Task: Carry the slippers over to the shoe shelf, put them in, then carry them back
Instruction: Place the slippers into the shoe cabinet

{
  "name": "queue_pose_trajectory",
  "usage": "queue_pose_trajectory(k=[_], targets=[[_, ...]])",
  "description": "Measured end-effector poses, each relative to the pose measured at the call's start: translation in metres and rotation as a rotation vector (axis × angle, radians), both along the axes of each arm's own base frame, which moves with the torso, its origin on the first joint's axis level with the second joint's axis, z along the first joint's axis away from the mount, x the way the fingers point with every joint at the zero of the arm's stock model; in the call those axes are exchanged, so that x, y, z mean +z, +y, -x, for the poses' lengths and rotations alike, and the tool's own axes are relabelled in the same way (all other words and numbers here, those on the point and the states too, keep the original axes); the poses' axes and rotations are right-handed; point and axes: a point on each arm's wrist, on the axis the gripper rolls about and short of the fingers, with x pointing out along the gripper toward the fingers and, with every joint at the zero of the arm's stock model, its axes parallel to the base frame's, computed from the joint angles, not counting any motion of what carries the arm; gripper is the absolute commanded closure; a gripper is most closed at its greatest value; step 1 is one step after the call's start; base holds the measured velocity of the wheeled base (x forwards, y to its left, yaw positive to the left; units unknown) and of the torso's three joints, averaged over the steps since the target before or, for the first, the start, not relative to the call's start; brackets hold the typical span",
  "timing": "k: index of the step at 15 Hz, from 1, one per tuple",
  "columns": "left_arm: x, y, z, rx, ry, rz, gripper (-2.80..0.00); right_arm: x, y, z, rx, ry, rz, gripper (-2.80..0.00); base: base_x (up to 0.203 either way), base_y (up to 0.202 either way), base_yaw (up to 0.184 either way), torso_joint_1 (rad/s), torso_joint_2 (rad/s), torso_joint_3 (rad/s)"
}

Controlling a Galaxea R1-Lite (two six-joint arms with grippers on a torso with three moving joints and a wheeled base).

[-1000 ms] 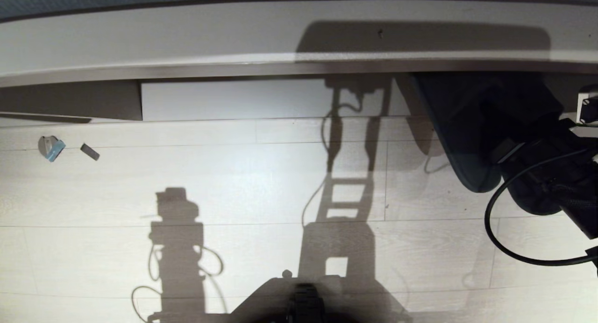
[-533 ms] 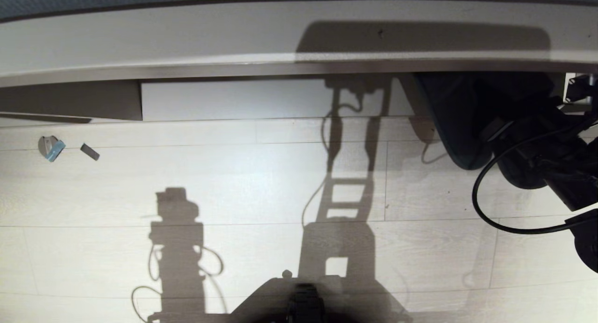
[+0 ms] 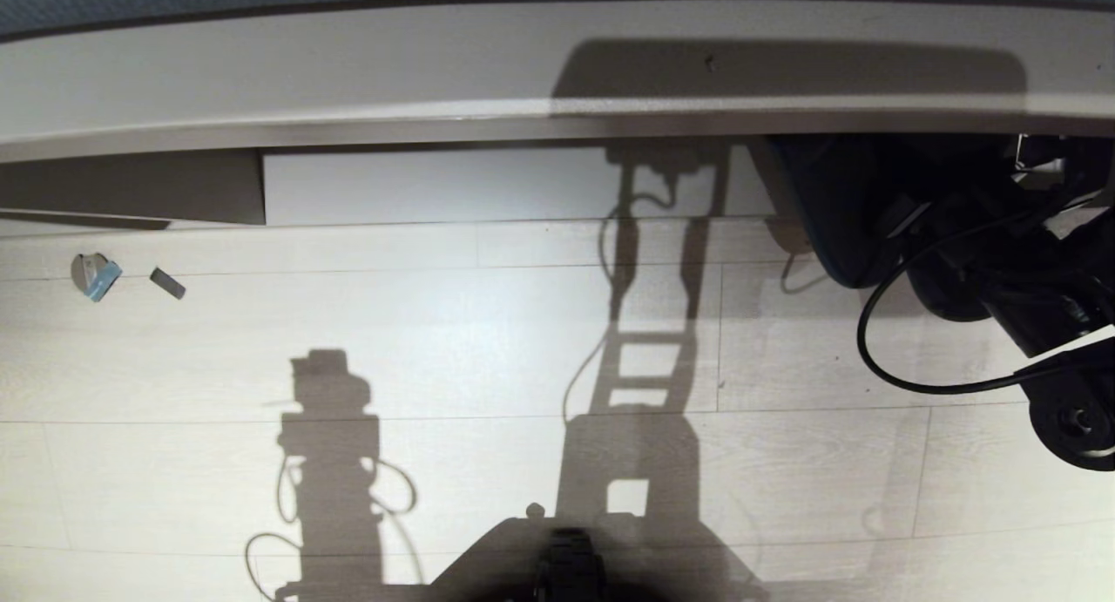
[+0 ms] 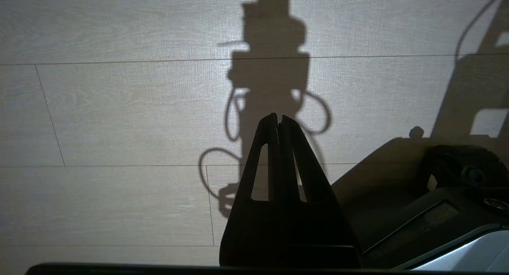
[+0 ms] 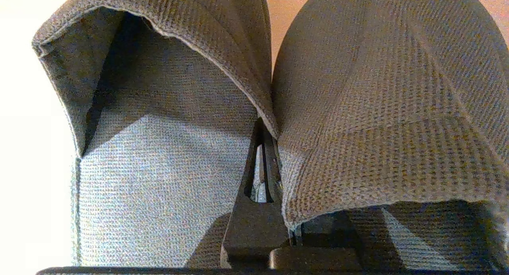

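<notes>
The slippers (image 3: 836, 219) look near-black in the head view at the far right, their front ends under the top edge of the shoe shelf (image 3: 435, 184). In the right wrist view they are grey-blue woven fabric: one slipper (image 5: 167, 155) shows its open inside, the other (image 5: 389, 108) its rounded toe. My right gripper (image 5: 265, 135) is shut on their touching inner edges, its tips hidden under the fabric. The right arm (image 3: 1028, 297) reaches in from the right edge. My left gripper (image 4: 278, 117) is shut and empty, hanging over the pale plank floor.
The taupe unit's top board (image 3: 348, 71) runs across the far side, with an upright divider (image 3: 261, 188) on the left. Small scraps (image 3: 94, 275) lie on the floor at left. A black cable (image 3: 915, 367) loops off the right arm. My base (image 3: 566, 558) shows at the near edge.
The right arm has pushed away from me toward the shelf, carrying the slippers further under the unit's top edge. The left arm and camera have stayed still.
</notes>
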Motion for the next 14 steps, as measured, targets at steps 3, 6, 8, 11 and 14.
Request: queue_pose_trajectory(k=[3,6,8,11,14], targets=[[0.0,0.0,0.0,0.0,0.0,0.0,0.0,0.004,0.0,-0.009,-0.008,-0.025,0.009,0.0,0.0,0.0,0.0,0.0,0.0,0.0],[0.0,0.0,0.0,0.0,0.0,0.001,0.0,0.009,-0.002,-0.02,-0.003,-0.056,0.022,0.0,0.0,0.0,0.0,0.0,0.0,0.0],[0.0,0.0,0.0,0.0,0.0,0.0,0.0,0.015,-0.005,-0.028,-0.009,-0.089,0.022,0.0,0.0,0.0,0.0,0.0,0.0,0.0],[0.0,0.0,0.0,0.0,0.0,0.0,0.0,0.02,-0.006,-0.039,-0.016,-0.115,0.012,0.0,0.0,0.0,0.0,0.0,0.0,0.0],[0.0,0.0,0.0,0.0,0.0,0.0,0.0,0.017,-0.008,-0.043,-0.071,-0.108,-0.027,0.0,0.0,0.0,0.0,0.0,0.0,0.0]])
